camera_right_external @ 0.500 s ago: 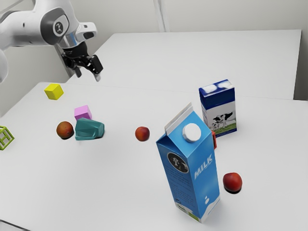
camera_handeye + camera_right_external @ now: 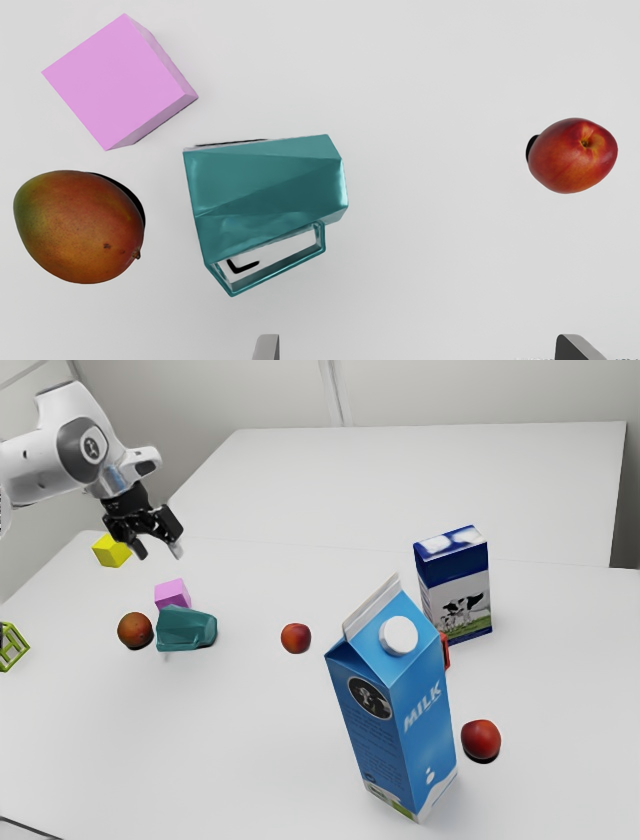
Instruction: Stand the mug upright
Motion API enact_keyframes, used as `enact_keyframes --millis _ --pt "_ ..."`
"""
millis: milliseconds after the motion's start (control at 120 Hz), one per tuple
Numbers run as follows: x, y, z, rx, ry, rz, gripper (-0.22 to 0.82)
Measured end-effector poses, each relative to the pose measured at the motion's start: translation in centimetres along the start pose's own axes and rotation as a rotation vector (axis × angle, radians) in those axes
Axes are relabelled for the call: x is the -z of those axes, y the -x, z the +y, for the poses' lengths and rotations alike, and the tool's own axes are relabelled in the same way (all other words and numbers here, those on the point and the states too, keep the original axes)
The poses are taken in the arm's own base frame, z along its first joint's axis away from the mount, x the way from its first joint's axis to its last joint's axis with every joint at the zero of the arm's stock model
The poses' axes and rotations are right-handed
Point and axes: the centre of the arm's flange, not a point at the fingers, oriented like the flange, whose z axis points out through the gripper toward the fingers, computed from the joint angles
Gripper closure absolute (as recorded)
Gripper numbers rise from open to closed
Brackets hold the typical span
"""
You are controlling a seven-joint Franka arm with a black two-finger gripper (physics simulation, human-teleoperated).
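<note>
Standing nearest in the exterior view is a tall blue milk carton [image 2: 395, 710], right of centre on the white table [image 2: 230, 760]. A red fruit [image 2: 481, 739] sits just to its right. Farther back on the right is a smaller milk carton with a cow on it [image 2: 455, 590]; a second red fruit [image 2: 296, 638] lies near the middle.

Left of that fruit lies the teal mug [image 2: 186, 629], on its side, not upright. In the wrist view its handle [image 2: 280, 267] juts out sideways, and a mango [image 2: 80, 227] and a pink cube [image 2: 117, 82] lie near it, each apart from it. Beyond, toward the far left, is a yellow cube [image 2: 112, 549].

Above the table at the far left is the end effector [image 2: 158, 550], open and empty, its fingers wide apart. It has just moved lower and toward the exterior view's left, while the mug lies just as it did. That lower position probably serves an approach to the mug, which would need a firm grip and a turn onto its base. The nearby mango and cube could be bumped on the way.
</note>
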Motion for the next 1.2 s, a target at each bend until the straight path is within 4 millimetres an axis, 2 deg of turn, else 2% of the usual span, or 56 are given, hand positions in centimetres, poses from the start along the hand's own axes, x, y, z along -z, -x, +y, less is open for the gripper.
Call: enact_keyframes --millis 167,450,575,858,1008,1200 --pt "-3.7 0.2 -4.4 0.021 0.076 -0.044 0.0" --pt "-10.1 1.8 -11.7 0.058 0.246 -0.112 0.0" --pt "-11.1 1.7 -14.1 0.052 0.308 -0.109 0.0" --pt "-12.9 -0.1 -16.5 0.022 0.395 -0.039 0.0" --pt "-13.7 -1.2 -18.6 0.014 0.427 0.01 0.0" --pt "-14.4 -2.7 -18.6 -0.024 0.479 0.05 0.0"
